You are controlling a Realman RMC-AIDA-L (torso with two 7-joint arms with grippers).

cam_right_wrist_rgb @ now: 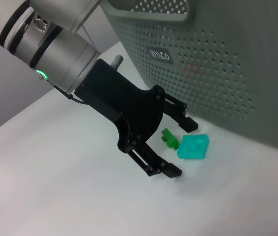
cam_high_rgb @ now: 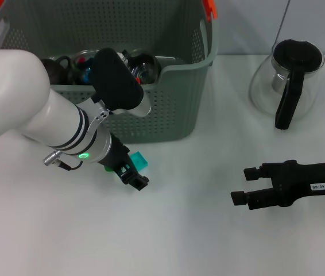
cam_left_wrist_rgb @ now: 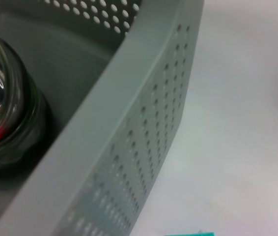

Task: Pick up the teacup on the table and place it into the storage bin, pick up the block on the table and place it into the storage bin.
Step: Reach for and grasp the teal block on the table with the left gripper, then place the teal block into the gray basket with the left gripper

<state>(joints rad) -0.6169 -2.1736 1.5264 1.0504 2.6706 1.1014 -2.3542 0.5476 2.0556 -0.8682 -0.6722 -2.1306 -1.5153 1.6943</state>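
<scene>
Left end effector [cam_right_wrist_rgb: 180, 147], fingers spread wide and holding nothing, brackets the teal block [cam_right_wrist_rgb: 194, 146] on the bench [cam_high_rgb: 180, 230] just beside the storage bin [cam_high_rgb: 174, 109]. Block pickup is in hand; next, close, lift, clear the rim. Right end effector [cam_high_rgb: 242, 185] rests open, well apart.

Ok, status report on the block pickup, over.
Left tool open, straddling the teal block on the table by the storage bin. Right tool open, idle above the table. Nothing blocking.
</scene>
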